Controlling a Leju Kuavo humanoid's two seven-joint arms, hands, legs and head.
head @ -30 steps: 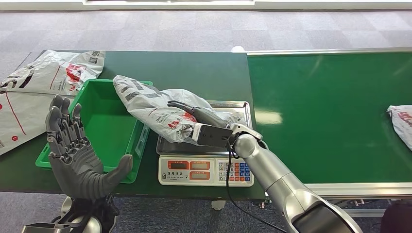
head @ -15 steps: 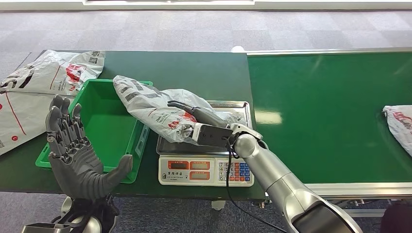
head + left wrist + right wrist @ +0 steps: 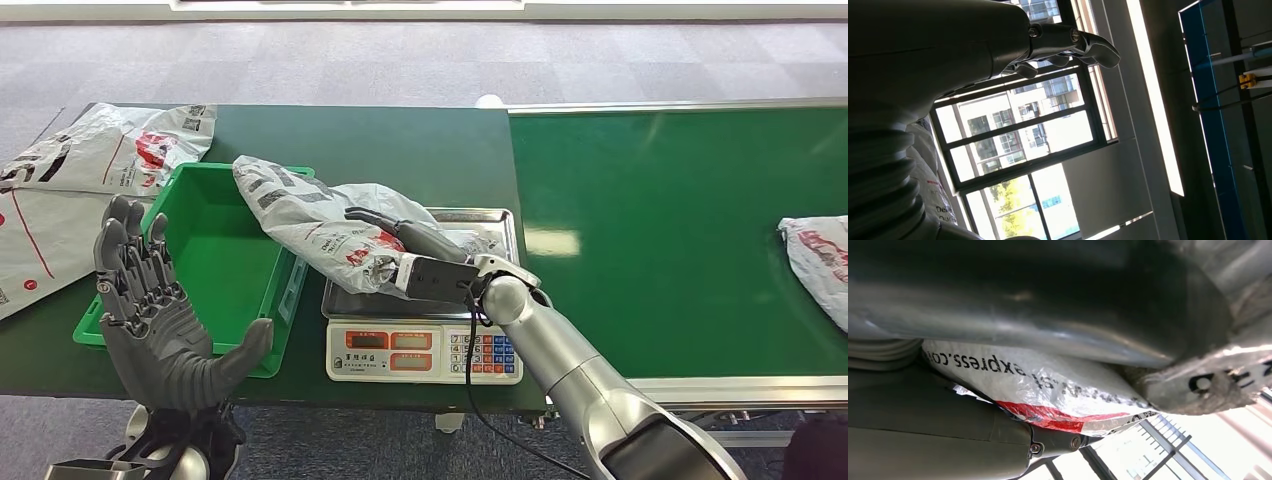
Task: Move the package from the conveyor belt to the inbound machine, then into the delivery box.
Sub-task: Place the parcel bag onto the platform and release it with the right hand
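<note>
Packages in grey courier plastic number four in the head view: one grey package [image 3: 320, 225] is gripped by the right hand [image 3: 400, 245], its lower end over the steel pan of the weighing scale [image 3: 425, 335] and its upper end reaching across the corner of the green delivery box [image 3: 215, 260]; a second package [image 3: 815, 255] lies at the far right of the green conveyor belt [image 3: 670, 230] and is cut off by the picture edge; two more mailers [image 3: 115, 150] lie flat on the dark table [image 3: 400, 145] to the left of the box, the nearer one also cut off. One scale, one box and one belt are seen. The right hand's fingers are closed around the held package, whose red-and-black printing [image 3: 1048, 390] is seen pressed against the hand in the right wrist view; most fingertips are hidden by the plastic. The left hand [image 3: 160, 310] is raised in front of the box, palm facing forward, fingers spread and holding nothing. Whether the held package rests on the pan or hangs just above it cannot be told. The scale's displays are too small to read.
</note>
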